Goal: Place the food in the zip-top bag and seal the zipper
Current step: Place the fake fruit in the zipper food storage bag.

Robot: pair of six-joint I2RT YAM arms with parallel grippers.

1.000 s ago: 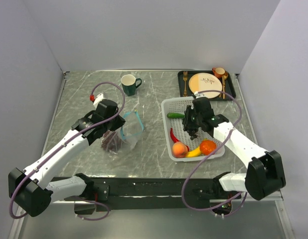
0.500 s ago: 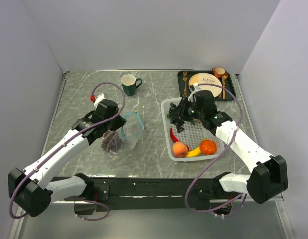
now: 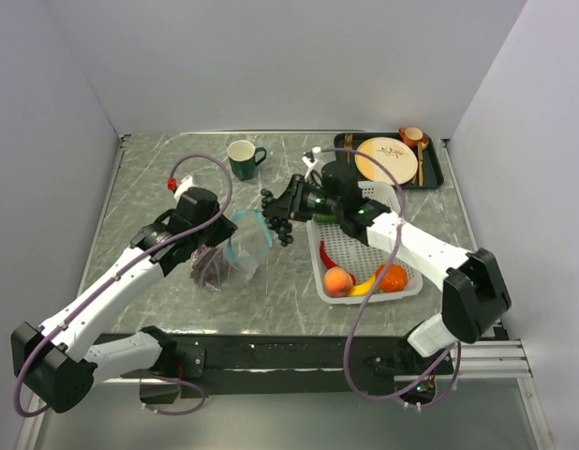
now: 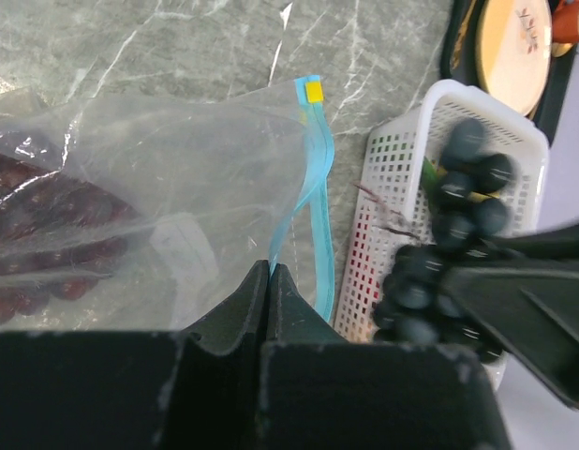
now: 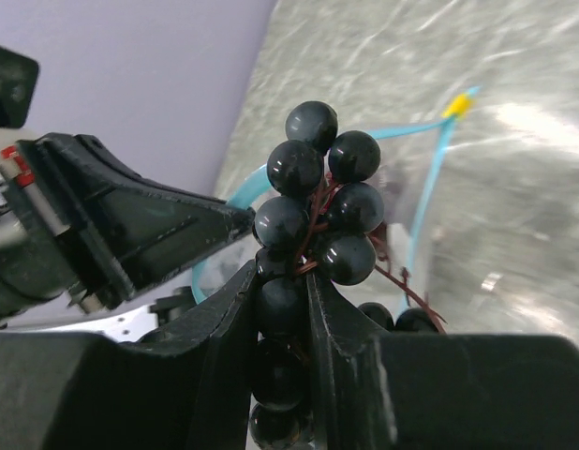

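Observation:
The clear zip-top bag (image 3: pixel 244 246) stands on the table with its teal zipper (image 4: pixel 313 197) gaping open. My left gripper (image 4: pixel 269 269) is shut on the left edge of that mouth. A reddish-purple grape bunch (image 4: pixel 37 239) lies inside the bag. My right gripper (image 5: pixel 282 281) is shut on a dark grape bunch (image 5: pixel 318 192), held in the air just right of the bag's mouth (image 3: pixel 276 219). The white mesh basket (image 3: pixel 409 286) holds a red chili (image 3: pixel 325 253), a peach (image 3: pixel 338 279), a banana (image 3: pixel 364 286), an orange (image 3: pixel 393 276) and a partly hidden green pepper (image 3: pixel 321 218).
A dark green mug (image 3: pixel 243 157) stands at the back, left of centre. A black tray (image 3: pixel 437 167) with a cream plate (image 3: pixel 387 159) and cutlery sits at the back right. The basket lies directly right of the bag, under my right arm.
My right gripper has lifted the dark grape bunch out of the basket and carried it left to the bag's mouth. The left gripper has kept its hold on the bag.

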